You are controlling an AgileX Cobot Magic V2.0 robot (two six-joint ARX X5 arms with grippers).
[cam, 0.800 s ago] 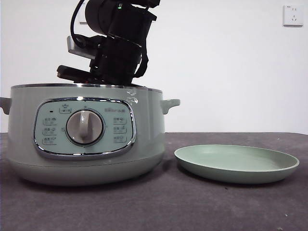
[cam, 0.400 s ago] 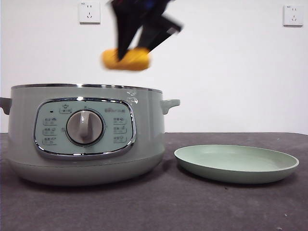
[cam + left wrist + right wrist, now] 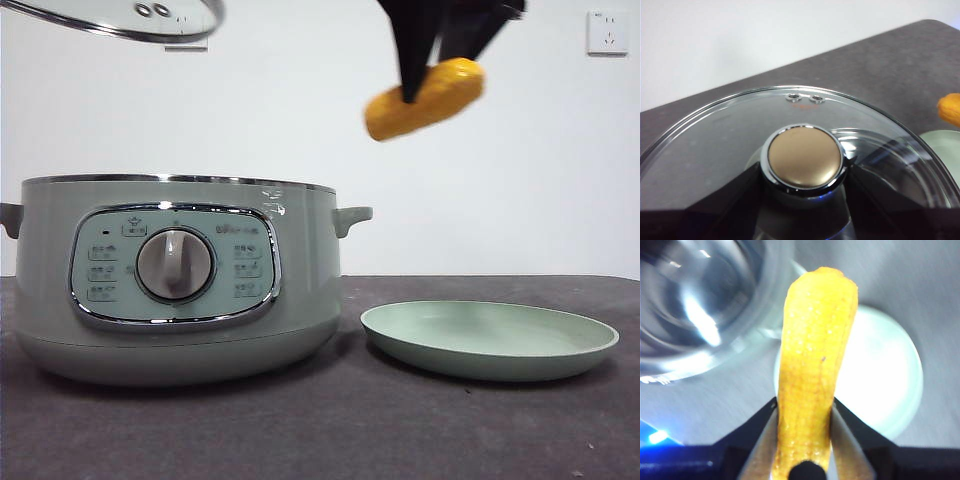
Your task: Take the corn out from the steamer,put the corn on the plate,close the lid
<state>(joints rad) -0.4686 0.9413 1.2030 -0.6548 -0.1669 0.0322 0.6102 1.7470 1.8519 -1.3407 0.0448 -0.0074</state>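
The right claw [image 3: 428, 85] grips the stubby yellow-orange corn cob [image 3: 425, 98] in the air, above the gap between the open sage-green steamer [image 3: 180, 280] and the shallow pale green plate [image 3: 490, 340] on the desk. The cob's long axis tilts, its higher end toward the plate, which lies below and to one side. The left claw [image 3: 802, 200] holds the domed glass lid [image 3: 120, 20] by its knob, high over the steamer.

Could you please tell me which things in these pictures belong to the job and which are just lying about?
Part of the job:
corn, held by the right gripper
steamer, open
plate
lid, held up by the left gripper

Just there:
wall sockets
table
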